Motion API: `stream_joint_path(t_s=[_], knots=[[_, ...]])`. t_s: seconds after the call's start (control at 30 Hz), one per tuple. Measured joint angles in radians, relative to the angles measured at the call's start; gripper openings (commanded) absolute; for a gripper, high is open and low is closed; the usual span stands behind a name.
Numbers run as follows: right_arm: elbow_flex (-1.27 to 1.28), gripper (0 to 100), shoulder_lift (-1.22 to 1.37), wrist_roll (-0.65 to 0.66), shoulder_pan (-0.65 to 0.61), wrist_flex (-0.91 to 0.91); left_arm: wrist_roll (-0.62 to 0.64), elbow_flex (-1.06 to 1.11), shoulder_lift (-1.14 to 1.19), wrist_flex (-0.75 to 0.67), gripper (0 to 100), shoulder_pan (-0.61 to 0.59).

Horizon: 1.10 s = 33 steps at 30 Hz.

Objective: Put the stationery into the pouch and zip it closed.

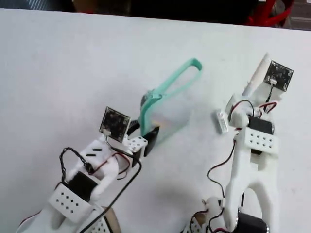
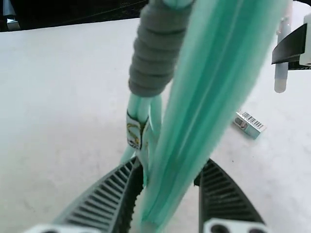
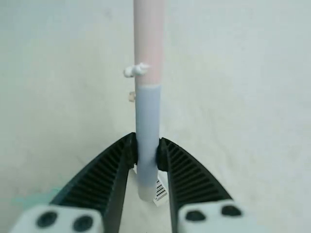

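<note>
Above the worktop (image 1: 58,73), left fingers (image 2: 132,175) pinch the open pouch (image 1: 165,114), right fingers (image 3: 127,151) closed on a pen (image 3: 148,48). Pen & eraser (image 1: 222,121) not yet inside, zip undone.

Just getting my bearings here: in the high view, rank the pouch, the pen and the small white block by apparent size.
1. pouch, clearly the largest.
2. pen, long but thin; one end is hidden, so only the visible part counts.
3. small white block, the smallest.
</note>
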Motion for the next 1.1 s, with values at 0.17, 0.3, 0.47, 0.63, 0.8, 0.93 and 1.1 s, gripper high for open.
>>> stream_joint_path(t_s=[0.17, 0.3, 0.47, 0.63, 0.8, 0.93, 1.1], knots=[[-0.041, 1.8, -0.071, 0.000, -0.043, 0.068, 0.000, 0.002, 0.000, 0.000, 18, 0.000], [-0.196, 1.8, -0.207, 0.000, -0.126, 0.222, 0.000, 0.002, 0.000, 0.000, 18, 0.000], [-0.423, 1.8, -0.353, 0.000, -0.324, 0.307, 0.000, 0.015, 0.000, 0.000, 18, 0.000], [-0.502, 1.8, -0.381, 0.000, -0.456, 0.275, 0.000, 0.015, 0.000, 0.000, 18, 0.000], [-0.454, 1.8, -0.382, 0.000, -0.462, 0.158, 0.000, 0.015, 0.000, 0.000, 18, 0.000], [-0.361, 1.8, -0.384, 0.000, -0.470, 0.124, 0.000, 0.015, 0.000, 0.000, 18, 0.000], [-0.239, 1.8, -0.382, 0.000, -0.480, 0.018, 0.000, 0.015, 0.000, 0.000, 18, 0.000]])
